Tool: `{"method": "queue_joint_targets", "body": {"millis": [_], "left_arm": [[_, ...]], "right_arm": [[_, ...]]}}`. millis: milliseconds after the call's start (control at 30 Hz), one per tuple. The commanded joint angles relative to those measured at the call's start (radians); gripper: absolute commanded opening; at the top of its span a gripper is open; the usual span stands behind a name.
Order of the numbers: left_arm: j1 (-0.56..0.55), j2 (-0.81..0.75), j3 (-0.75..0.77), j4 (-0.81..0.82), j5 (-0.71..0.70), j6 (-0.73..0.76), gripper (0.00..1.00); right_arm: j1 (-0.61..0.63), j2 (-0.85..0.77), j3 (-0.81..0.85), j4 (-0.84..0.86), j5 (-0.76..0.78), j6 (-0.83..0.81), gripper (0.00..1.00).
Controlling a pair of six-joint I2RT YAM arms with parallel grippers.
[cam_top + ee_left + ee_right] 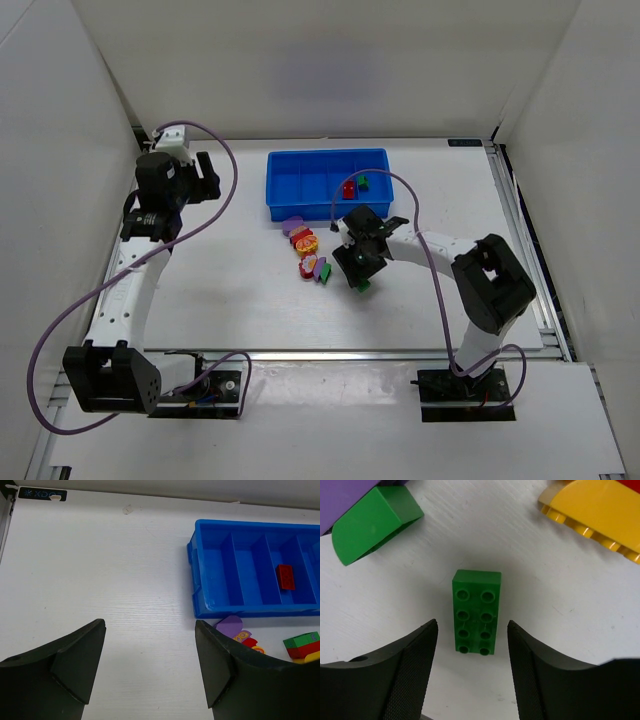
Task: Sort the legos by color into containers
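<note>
In the top view the right gripper (360,272) hangs low over the white table (220,300) right of centre; its wrist view shows the right gripper (472,626) spread wide, its black ribbed fingers (407,670) on either side of a green eight-stud lego (476,611) that lies flat, studs up, with bare table between it and each pad, so nothing is held; the top view shows only an edge of this green lego (362,286) under the fingertips. At 10 o'clock from that brick in the wrist view lies a rounded green block (370,522) against a purple piece (340,492); at 2 o'clock is a yellow curved piece (600,510). From above, the loose legos (308,250) form a small cluster at 9 o'clock from the right gripper, purple, yellow, red and pink mixed and touching. Farther out, at 12 o'clock from the cluster, sits the blue tray (330,213) with four compartments; a red lego (349,188) lies in the third from the left and a small green lego (363,182) in the fourth; the other two hold nothing. At 9 o'clock from the tray, well apart, is the left gripper (208,178); its wrist view shows the left gripper (150,625) wide open over bare table, gripping nothing, with the tray (200,605) and red lego (286,576) at 2 o'clock.
</note>
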Motion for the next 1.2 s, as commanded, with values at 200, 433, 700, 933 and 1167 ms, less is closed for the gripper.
{"method": "queue_joint_targets", "body": {"millis": [200, 433, 700, 933, 1167], "left_arm": [[0.007, -0.031, -0.02, 0.014, 0.021, -0.006, 0.83], [0.007, -0.019, -0.024, 0.02, 0.033, -0.011, 0.83], [0.014, -0.037, -0.057, -0.022, 0.357, 0.014, 0.85], [0.016, -0.054, -0.139, 0.066, 1.02, -0.073, 0.86], [0.013, 0.108, -0.158, 0.365, 1.36, -0.379, 0.83]], "right_arm": [[0.009, 0.026, 0.036, 0.035, 0.021, -0.041, 0.52], [0.007, 0.017, 0.042, 0.035, 0.015, -0.05, 0.34], [-0.068, -0.13, 0.089, 0.006, -0.274, -0.076, 0.17], [-0.209, -0.222, 0.236, 0.066, -0.799, -0.023, 0.17], [-0.229, -0.117, 0.332, 0.216, -1.186, 0.164, 0.19]]}}
